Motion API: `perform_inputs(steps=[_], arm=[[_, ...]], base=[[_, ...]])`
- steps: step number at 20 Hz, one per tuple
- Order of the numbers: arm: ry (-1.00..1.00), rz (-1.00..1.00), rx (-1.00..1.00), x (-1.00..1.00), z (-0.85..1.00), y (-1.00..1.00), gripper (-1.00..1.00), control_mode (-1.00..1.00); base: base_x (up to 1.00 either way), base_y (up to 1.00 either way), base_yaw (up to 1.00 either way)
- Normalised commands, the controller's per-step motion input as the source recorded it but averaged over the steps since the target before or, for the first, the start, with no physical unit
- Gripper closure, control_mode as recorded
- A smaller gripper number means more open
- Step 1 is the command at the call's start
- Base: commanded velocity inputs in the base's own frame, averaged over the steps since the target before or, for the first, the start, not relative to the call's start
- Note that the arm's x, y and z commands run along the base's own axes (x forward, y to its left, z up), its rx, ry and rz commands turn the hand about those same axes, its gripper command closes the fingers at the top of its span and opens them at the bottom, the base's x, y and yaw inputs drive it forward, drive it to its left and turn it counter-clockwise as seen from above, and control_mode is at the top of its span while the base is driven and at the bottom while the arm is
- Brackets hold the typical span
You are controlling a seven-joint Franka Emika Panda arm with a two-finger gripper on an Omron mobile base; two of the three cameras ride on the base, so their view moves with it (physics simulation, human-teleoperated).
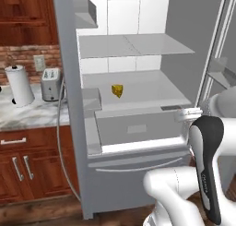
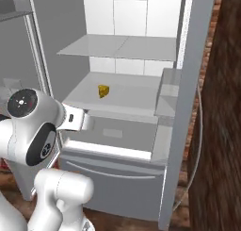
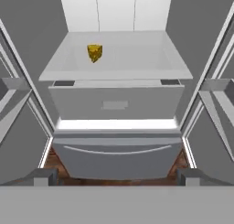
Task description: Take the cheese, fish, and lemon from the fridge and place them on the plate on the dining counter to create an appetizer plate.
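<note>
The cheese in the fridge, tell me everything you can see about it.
The cheese is a small yellow-orange wedge with darker spots that look like holes. It sits alone on the lower glass shelf of the open fridge, left of the middle and toward the back, just above the drawer. Only the shelf touches it. The open claw is well short of it.

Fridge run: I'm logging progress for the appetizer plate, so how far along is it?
Done: the fridge stands open, doors swung wide. In hand: nothing; the gripper is open and empty, facing the drawer front, well short of the shelf. The cheese sits untouched on the lower shelf. Left: pick the cheese and carry it to the plate. No fish or lemon can be seen on the shelves.
</note>
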Motion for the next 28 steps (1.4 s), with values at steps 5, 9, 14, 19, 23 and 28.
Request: perform_inputs(steps=[5,9,14,19,23,28], arm=[[0.00,0.00,0.00,0.00,0.00,0.00,-1.00,1.00],[0.00,0.00,0.00,0.00,0.00,0.00,-1.00,1.00],[0.15,0.06,0.00,0.27,-0.62,0.33,-1.00,-1.00],[0.08,0.04,0.00,0.06,-0.61,0.36,-1.00,-1.00],[0.02,0.00,0.00,0.37,-0.18,0.17,-1.00,-1.00],[0.00,0.00,0.02,0.54,0.00,0.00,-1.00,-1.00]], base=[[0.76,0.12,0.00],[0.49,0.18,0.05],[0.00,0.00,0.00],[0.00,0.00,0.00],[0.00,0.00,0.00],[0.00,0.00,0.00]])
